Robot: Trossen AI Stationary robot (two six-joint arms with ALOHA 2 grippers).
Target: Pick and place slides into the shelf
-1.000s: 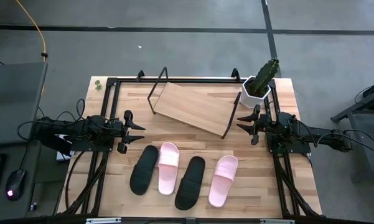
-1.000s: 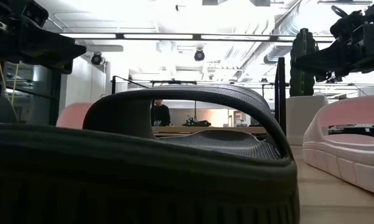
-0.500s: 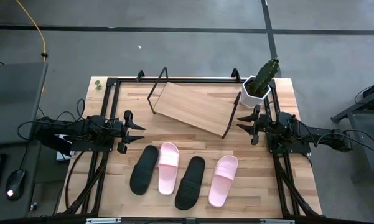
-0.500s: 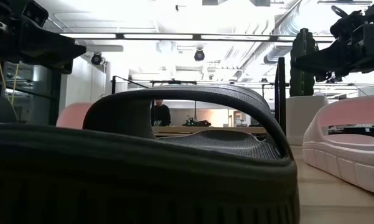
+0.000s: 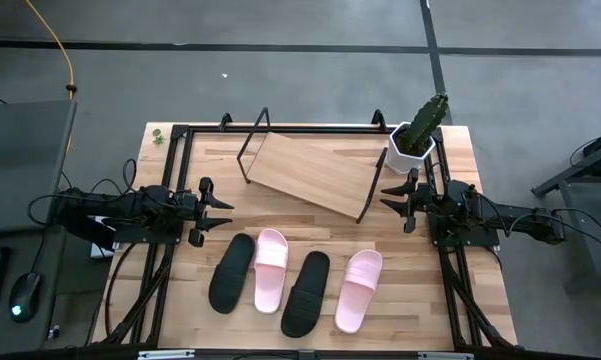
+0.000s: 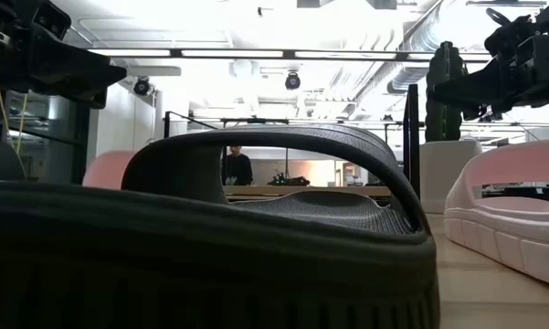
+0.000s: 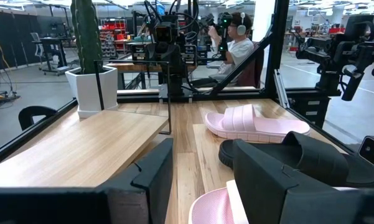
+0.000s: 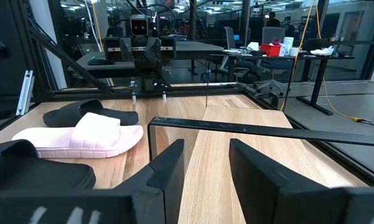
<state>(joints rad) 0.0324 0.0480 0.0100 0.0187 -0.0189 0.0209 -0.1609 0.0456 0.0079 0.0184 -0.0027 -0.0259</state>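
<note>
Four slides lie in a row on the near half of the wooden tabletop (image 5: 450, 290), pink toes and black heels toward the shelf: black slide (image 5: 231, 272) at far left, pale pink slide (image 5: 270, 269) touching its right edge, second black slide (image 5: 306, 292), then second pink slide (image 5: 359, 290) at far right. None is on the shelf (image 5: 315, 173), which stands behind them, its slanted light board bare inside the thin black wire frame, turned at an angle to the table edges. Left gripper (image 5: 220, 213) hovers at the table's left side, level with the shelf's near edge, just beyond the heel of the left black slide, apart from it; fingers parted with a clear gap, holding nothing. Right gripper (image 5: 391, 196) hovers at the right side, beside the shelf's right end and beyond the toe of the right pink slide; fingers likewise parted and empty. A cactus in a white pot (image 5: 414, 140) stands at the far right corner, just behind the right gripper. A seated person (image 7: 238, 38) is visible beyond the table in the left wrist view.
</note>
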